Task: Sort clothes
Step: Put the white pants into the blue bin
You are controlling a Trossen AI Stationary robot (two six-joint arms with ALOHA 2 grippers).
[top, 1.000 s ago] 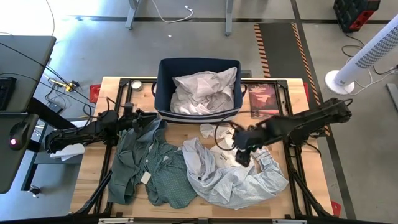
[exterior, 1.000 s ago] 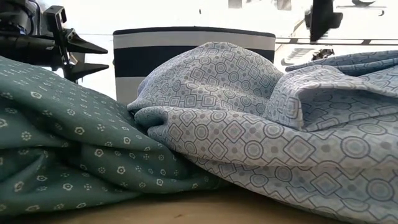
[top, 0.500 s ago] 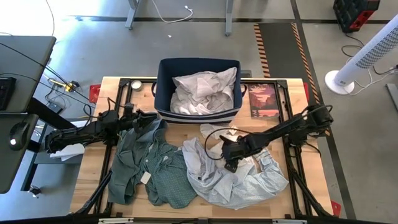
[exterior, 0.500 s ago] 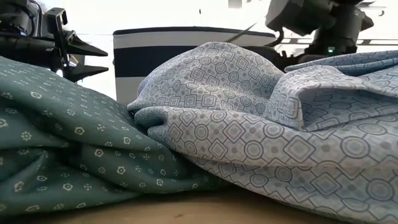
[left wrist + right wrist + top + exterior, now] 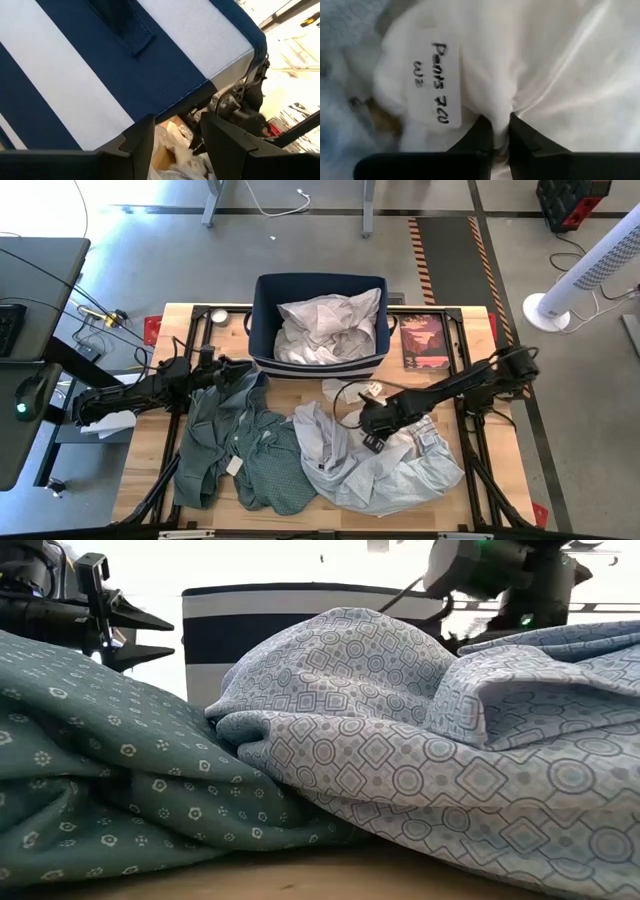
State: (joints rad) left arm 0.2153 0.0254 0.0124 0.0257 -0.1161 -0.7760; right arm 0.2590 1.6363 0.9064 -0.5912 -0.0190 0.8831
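Pinching a fold of white garment (image 5: 540,65), the right gripper (image 5: 496,131) has its two fingers drawn together on the cloth, just beside a sewn-in label (image 5: 437,82) with handwriting on it. Seen from above, that right gripper (image 5: 372,423) sits near the middle of the table (image 5: 175,330), over the white cloth that lies between the bin and the pale blue patterned shirt (image 5: 385,470).

Three garments are spread on the tabletop (counting the white one as one piece): the white one, the pale blue patterned shirt at the front right, and one grey-green shirt (image 5: 240,450) at the front left carrying a small tag (image 5: 235,466). The two patterned shirts touch along their edges, as the low view shows, green (image 5: 110,780) against blue (image 5: 420,760).

One navy bin (image 5: 265,320) with white stripes stands at the back of the table, holding a heap of white clothes (image 5: 330,325); how many pieces are in that heap cannot be told.

The left gripper (image 5: 243,370) hovers at the bin's front left corner, above the green shirt's upper edge, its two fingers (image 5: 135,142) apart and holding nothing, with the striped bin wall (image 5: 90,65) right before them.
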